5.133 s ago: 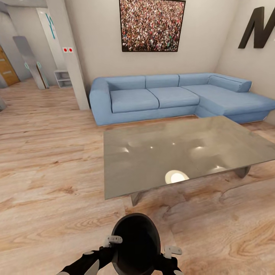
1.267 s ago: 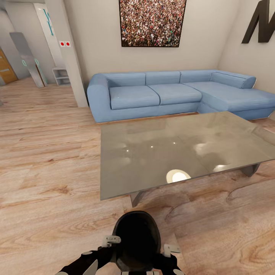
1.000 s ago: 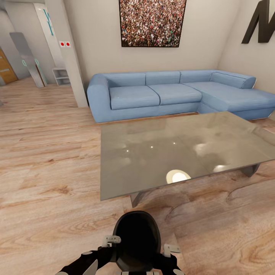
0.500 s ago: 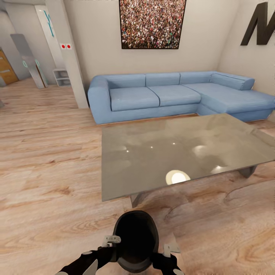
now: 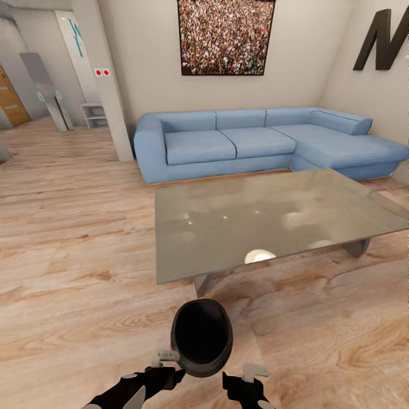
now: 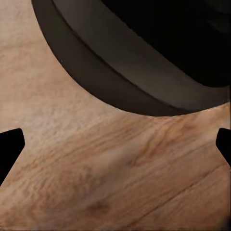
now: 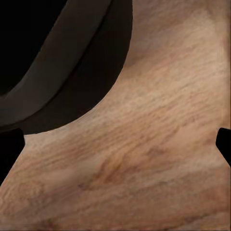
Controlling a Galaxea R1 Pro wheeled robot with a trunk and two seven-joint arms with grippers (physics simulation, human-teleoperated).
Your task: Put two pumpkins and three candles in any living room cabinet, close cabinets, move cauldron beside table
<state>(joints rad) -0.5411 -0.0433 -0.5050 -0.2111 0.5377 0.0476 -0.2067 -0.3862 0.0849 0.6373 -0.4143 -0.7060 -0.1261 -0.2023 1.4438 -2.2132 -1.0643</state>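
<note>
From the head camera, the cauldron (image 5: 201, 338) sits on the wooden floor (image 5: 74, 272), just in front of the near edge of the glass-topped counter (image 5: 272, 218) and close to its leg. The left end effector (image 5: 168, 363) sits at the cauldron's near-left side and the right end effector (image 5: 250, 376) is a little apart from its near-right side; from here neither visibly clamps the pot. Beyond the counter stands a blue corner sofa (image 5: 250, 142) under a framed crowd picture (image 5: 225, 37). At the left wrist, the cauldron's (image 6: 144, 57) dark rim and belly curve ahead of the spread fingertips (image 6: 9, 147), with bare floor (image 6: 115, 178) between them, so this end effector is released. At the right wrist, the cauldron (image 7: 67, 62) lies beside and ahead of one fingertip (image 7: 10, 149), and the fingers stand wide apart over floor (image 7: 144, 168), released as well.
</note>
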